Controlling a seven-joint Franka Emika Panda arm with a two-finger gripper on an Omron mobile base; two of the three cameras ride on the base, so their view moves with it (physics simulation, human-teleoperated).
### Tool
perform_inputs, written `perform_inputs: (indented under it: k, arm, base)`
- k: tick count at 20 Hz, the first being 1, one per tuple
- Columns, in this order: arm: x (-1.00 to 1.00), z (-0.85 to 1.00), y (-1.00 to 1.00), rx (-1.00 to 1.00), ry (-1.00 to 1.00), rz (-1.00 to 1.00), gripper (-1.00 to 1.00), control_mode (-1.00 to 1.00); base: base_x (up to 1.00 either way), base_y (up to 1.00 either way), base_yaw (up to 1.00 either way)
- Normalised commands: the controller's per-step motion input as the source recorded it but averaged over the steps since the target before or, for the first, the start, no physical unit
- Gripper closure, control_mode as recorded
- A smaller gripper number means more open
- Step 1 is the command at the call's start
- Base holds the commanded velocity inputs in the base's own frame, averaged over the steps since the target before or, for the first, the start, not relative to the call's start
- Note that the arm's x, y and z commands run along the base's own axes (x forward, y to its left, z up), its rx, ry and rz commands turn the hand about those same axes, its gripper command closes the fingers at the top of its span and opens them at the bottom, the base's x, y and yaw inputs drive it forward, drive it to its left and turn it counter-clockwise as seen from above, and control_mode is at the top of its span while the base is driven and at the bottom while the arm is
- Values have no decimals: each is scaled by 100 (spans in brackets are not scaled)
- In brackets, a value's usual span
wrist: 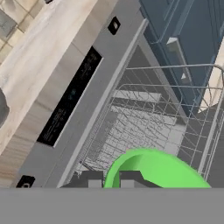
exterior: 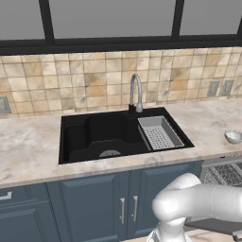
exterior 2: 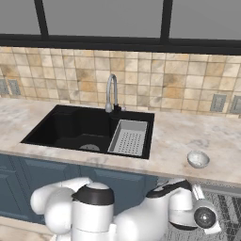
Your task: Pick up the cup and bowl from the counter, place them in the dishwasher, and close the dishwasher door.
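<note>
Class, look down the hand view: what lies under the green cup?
Under the cup, which the shut claw holds by its rim, lies the dishwasher wire rack. The wires directly beneath the cup are covered.

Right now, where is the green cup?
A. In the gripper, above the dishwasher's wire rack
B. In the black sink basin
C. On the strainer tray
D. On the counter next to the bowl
A: the hand view shows the cup clamped at the gripper over the dishwasher rack, while the bowl sits alone on the counter.
</note>
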Motion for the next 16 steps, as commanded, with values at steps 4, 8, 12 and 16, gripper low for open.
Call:
perform_inputs:
  k: [4, 8, 12, 16]
  arm:
    - [5, -55, -22, 1, 10, 0, 100, -100]
    - [19, -48, -19, 0, 8, 0, 100, -100]
    - [23, -47, -16, 0, 5, 0, 100, -100]
    - [16, -54, -14, 0, 2, 0, 100, -100]
  base:
    - [0, 0, 0]
    - [0, 0, 0]
    - [0, 0, 0]
    - [0, 0, 0]
